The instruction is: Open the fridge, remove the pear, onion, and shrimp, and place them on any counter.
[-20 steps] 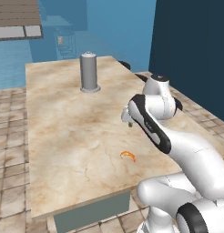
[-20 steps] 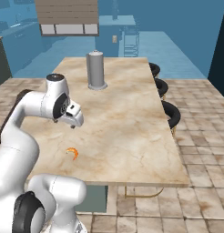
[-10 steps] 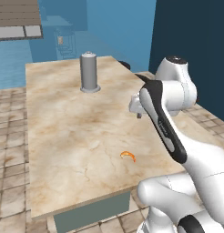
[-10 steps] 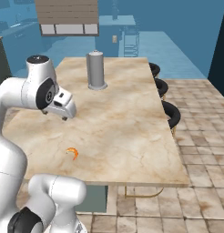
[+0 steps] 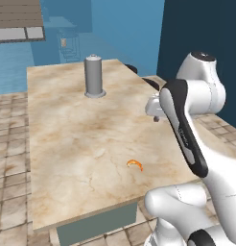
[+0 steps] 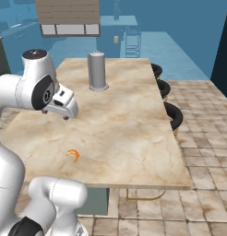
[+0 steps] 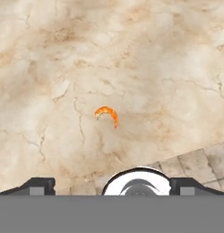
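Shrimp [image 5: 135,165] lies flat on worktop [image 5: 67,125] near front edge, apart from canister [image 5: 93,76]. Your fingers [image 7: 38,184] spread wide, empty, well above it. Still lying where it was.

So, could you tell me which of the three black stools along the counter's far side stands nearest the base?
The black stool at the near end of the row; the other two stand further back, toward the grey cylinder.
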{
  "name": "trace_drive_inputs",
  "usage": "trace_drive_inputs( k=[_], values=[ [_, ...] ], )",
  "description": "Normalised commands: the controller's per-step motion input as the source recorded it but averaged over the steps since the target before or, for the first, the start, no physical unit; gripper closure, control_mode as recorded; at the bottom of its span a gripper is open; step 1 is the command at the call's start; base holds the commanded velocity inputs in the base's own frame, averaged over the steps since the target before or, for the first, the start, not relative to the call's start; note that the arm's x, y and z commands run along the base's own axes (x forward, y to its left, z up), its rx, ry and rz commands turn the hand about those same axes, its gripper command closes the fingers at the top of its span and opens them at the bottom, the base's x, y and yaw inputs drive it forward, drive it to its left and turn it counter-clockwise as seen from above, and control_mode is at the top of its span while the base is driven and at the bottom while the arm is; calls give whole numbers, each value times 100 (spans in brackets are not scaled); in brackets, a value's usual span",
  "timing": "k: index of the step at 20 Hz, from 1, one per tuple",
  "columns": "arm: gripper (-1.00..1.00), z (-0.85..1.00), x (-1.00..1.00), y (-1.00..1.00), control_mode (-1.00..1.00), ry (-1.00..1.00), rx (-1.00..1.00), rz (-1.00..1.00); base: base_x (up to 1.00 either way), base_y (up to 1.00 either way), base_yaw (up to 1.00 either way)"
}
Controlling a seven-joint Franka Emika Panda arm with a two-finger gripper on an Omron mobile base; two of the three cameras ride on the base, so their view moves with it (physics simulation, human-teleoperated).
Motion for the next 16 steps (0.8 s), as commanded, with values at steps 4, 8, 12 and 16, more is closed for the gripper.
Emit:
trace_drive_inputs(
  k=[4,8,12,16],
  values=[
    [-100,0,-37,-5,-100,-23,-1,0,0,0,0],
    [-100,0,-43,-12,-100,-17,0,0,0,0,0],
    [-100,-1,-26,-8,100,-4,0,0,-5,-3,0],
    [-100,0,0,0,100,0,0,0,-28,-3,0]
  ],
)
